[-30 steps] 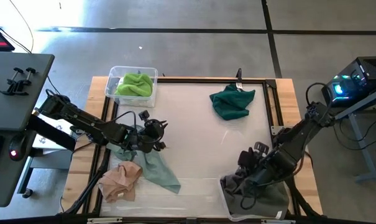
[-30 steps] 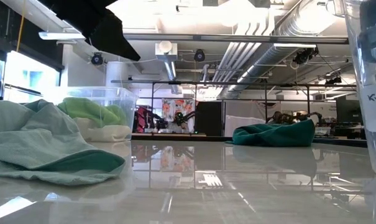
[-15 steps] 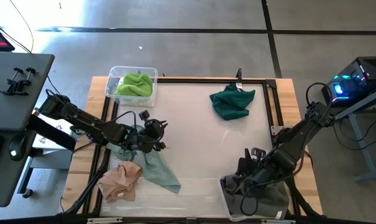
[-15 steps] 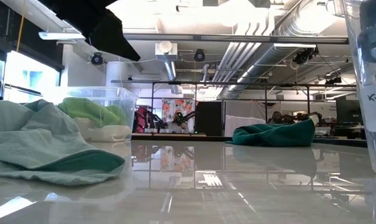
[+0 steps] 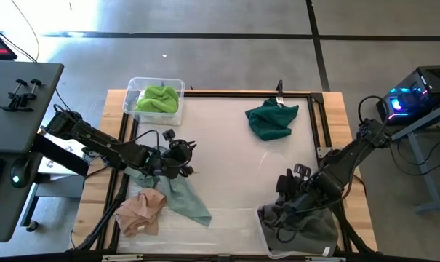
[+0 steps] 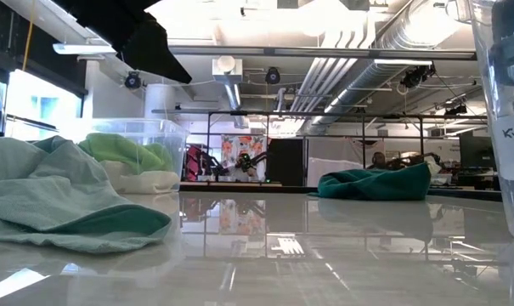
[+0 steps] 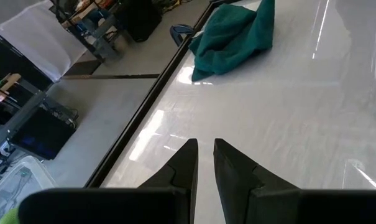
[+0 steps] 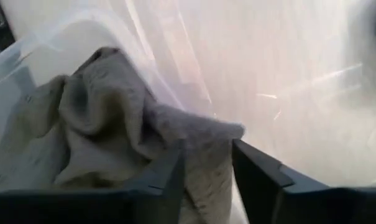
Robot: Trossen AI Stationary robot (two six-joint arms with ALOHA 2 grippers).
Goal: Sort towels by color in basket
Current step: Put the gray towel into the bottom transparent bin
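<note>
My left gripper is shut and hovers over the far end of the pale mint towel, which lies spread on the table beside the crumpled peach towel. In its wrist view the fingertips show only bare table beyond them. My right gripper is at the far rim of the near-right clear bin, partly open over the grey towel lying in it. The dark teal towel lies heaped at the far right. A lime green towel fills the far-left bin. My right gripper has its two fingers partly open over the grey towel, coming from above and slanting toward the near edge. Most of the towel lies slack inside the bin, and one corner drapes over the bin's rim.
The far-left clear bin also holds a white cloth under the green one. A black frame borders the white table mat. The middle of the mat is bare. The right bin's wall stands close in the low view.
My right gripper has moved a little at the grey towel's bin. The towels on the table have stayed where they were.
</note>
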